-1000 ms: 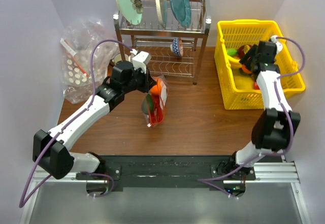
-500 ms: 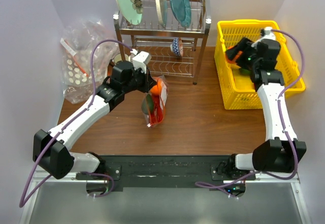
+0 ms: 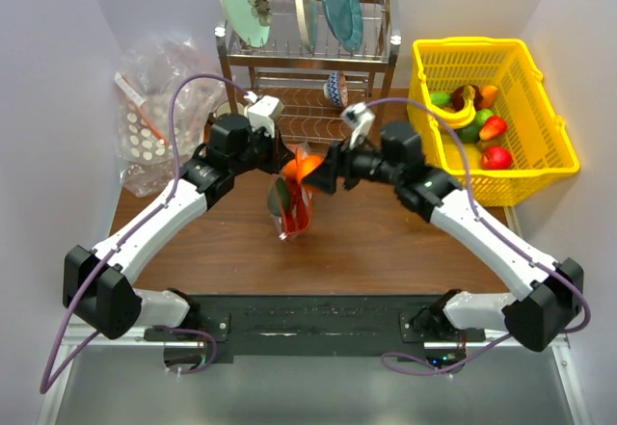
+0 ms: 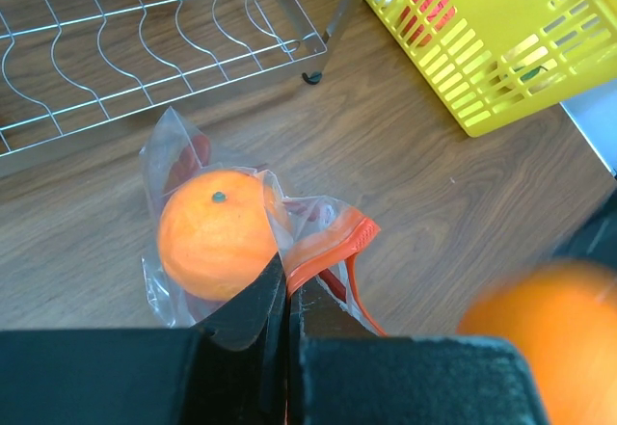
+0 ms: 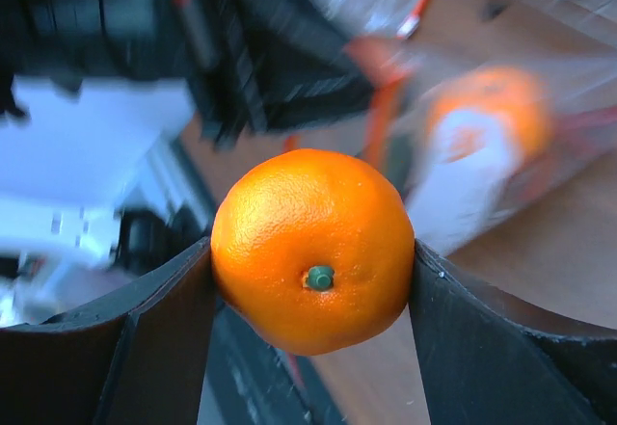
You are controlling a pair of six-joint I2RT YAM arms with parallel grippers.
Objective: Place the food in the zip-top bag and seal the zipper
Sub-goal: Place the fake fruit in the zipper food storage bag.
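Across the brown wooden surface (image 3: 386, 242), a metal dish rack (image 3: 381, 54) stands at the back with three plates (image 3: 342, 6) upright in its top tier. To its right sits a yellow basket (image 3: 564, 160) holding several toy fruits. At the far left lies a heap of clear white-dotted plastic bags (image 3: 149, 107).

Both arms reach in toward the middle of the surface, in front of the rack, and their tips nearly meet. The left tool (image 4: 286, 295) is clenched on the top edge of the zip-top bag (image 3: 294, 208), with clear plastic pinched between its fingers. The bag hangs below that grip over the wood. Inside it sit one orange (image 4: 217, 237), a red toy (image 3: 299, 221) that is only partly visible, and a dark rounded shape that is too small to tell.

The right tool (image 5: 313, 252) grasps a second orange (image 3: 310, 167) between its two wide-set fingers, green stem facing the wrist camera. It is held just beside the bag's top, close to the left tool.

The zipper (image 4: 333, 250) shows as a red strip curving in a loop beside the left fingers, not pressed flat.
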